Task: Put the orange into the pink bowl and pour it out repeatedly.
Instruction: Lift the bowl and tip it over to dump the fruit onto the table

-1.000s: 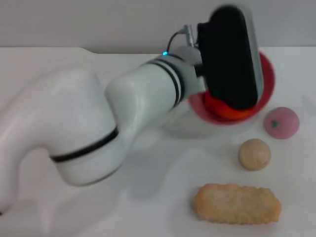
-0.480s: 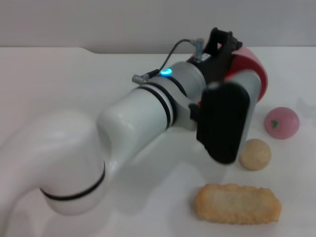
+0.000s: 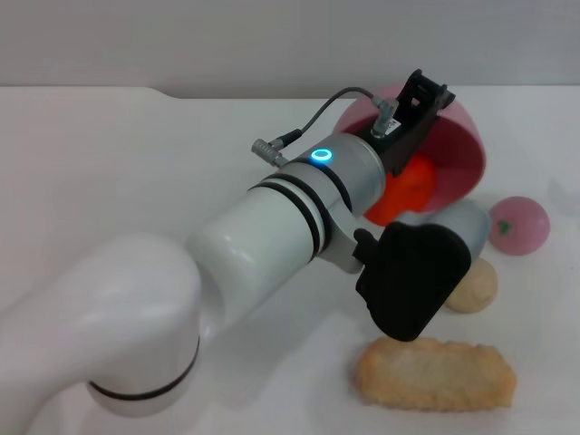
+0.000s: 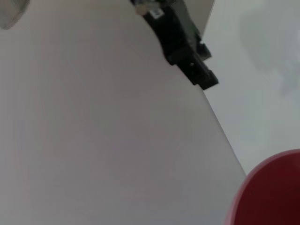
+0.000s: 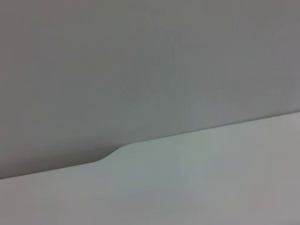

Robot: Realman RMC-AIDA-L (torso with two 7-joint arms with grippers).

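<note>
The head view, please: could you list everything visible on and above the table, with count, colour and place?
pink bowl: one, pink, tipped on its side at the far middle-right of the table, held up by the left arm.
orange: one, bright red-orange, at the tipped bowl's mouth, partly hidden by the arm.
pink ball: one, pink with a green mark, right of the bowl.
beige ball: one, beige, nearer than the pink ball, partly hidden.
biscuit-shaped piece: one, tan, oblong, at the near edge.
table: one, white.
left arm: one, white with black bands, reaching to the bowl; its hand is at the bowl's rim.
right arm: not in view.
</note>
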